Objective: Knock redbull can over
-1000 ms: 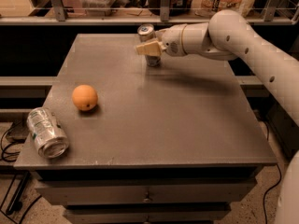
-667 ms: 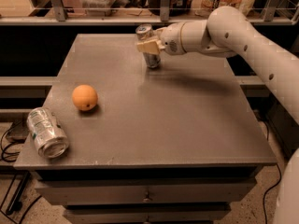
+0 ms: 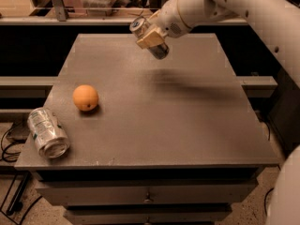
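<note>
The redbull can, slim and silver-blue with a silver top, is above the far middle of the grey table. It is tilted, with its top leaning to the left and toward the table's far edge. My gripper is right against the can's upper half, its tan pad lying across the can's side. The white arm reaches in from the upper right. The can's base is off the table.
An orange sits on the left part of the table. A wider dented silver can with green markings lies on its side at the front left corner. Shelves and railings stand behind the table's far edge.
The redbull can stood upright with the gripper at its side; now it leans to the left, and the gripper has moved up with it.
</note>
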`<move>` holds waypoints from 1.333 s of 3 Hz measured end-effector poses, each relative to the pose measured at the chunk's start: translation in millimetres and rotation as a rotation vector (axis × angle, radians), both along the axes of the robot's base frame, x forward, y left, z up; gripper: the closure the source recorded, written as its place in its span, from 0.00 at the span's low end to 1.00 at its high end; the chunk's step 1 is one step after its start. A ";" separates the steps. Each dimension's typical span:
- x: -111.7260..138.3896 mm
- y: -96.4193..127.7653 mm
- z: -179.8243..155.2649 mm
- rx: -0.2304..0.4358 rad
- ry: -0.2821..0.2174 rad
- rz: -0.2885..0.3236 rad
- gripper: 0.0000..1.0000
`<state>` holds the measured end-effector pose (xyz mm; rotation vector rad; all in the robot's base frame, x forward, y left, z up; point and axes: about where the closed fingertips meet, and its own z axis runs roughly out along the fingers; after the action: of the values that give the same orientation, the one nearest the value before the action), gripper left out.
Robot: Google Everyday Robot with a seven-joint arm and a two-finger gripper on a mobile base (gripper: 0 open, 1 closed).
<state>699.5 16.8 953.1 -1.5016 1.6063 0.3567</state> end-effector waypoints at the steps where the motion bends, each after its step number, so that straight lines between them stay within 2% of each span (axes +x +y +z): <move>1: -23.9 13.5 -10.6 -0.246 0.003 0.120 0.62; 2: -66.2 23.0 -38.0 -0.435 0.089 0.256 0.39; 3: -113.2 30.6 -66.3 -0.549 0.189 0.358 0.15; 4: -118.4 29.7 -73.5 -0.561 0.208 0.368 0.00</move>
<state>581.1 46.4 879.6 -2.2658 1.6684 0.2812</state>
